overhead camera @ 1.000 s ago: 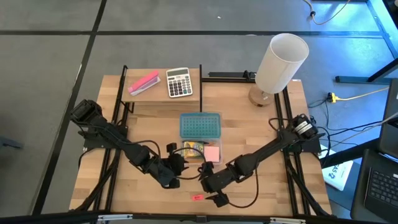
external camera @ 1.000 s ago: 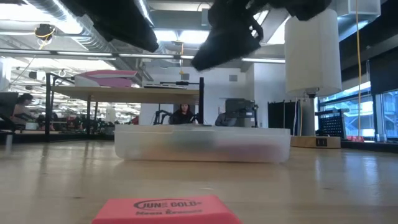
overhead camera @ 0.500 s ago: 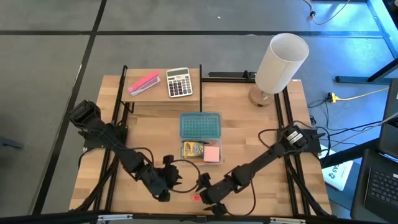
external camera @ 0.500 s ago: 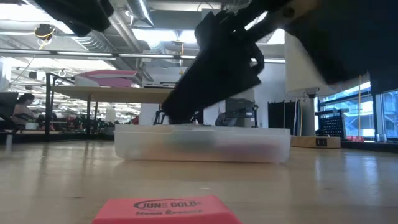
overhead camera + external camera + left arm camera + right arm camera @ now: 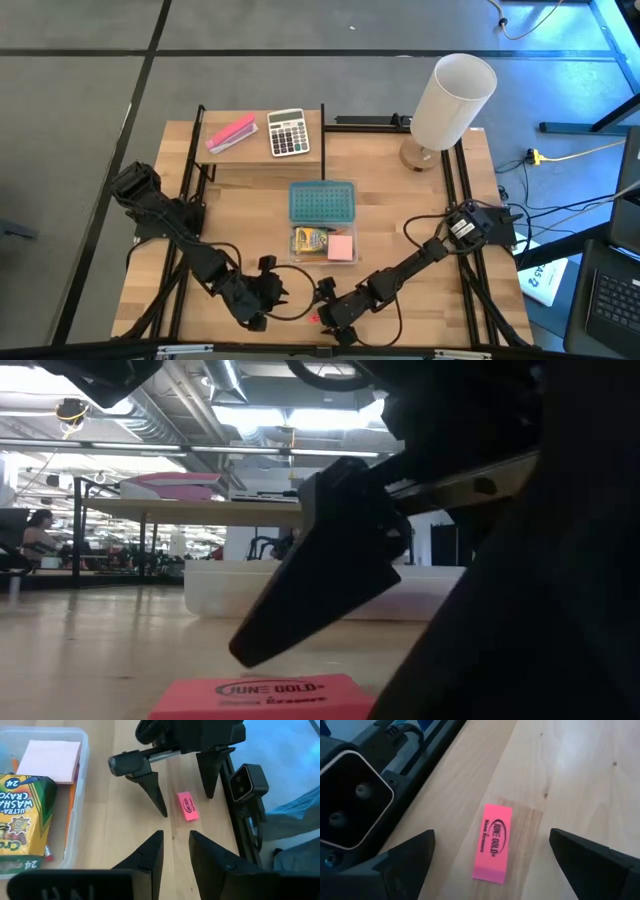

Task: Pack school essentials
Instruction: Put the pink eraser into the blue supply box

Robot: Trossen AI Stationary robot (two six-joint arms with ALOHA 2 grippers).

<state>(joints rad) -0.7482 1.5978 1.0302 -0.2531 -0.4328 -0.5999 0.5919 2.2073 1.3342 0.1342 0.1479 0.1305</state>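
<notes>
Right gripper (image 5: 490, 855) lower now — wide open, straddling pink eraser (image 5: 493, 843).

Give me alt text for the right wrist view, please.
A pink eraser lies flat on the wooden table, centred between the right gripper's two open dark fingers, which straddle it without touching. A black camera housing sits at the table's edge beside it.

The pink eraser (image 5: 493, 842) reads "JUNE GOLD"; the crayon box (image 5: 21, 815) "ULTRA WASHABLE", "24".

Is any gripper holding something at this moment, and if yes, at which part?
Nothing is held. The right gripper stands open astride the pink eraser, not touching it. The left gripper beside it is empty.
</notes>
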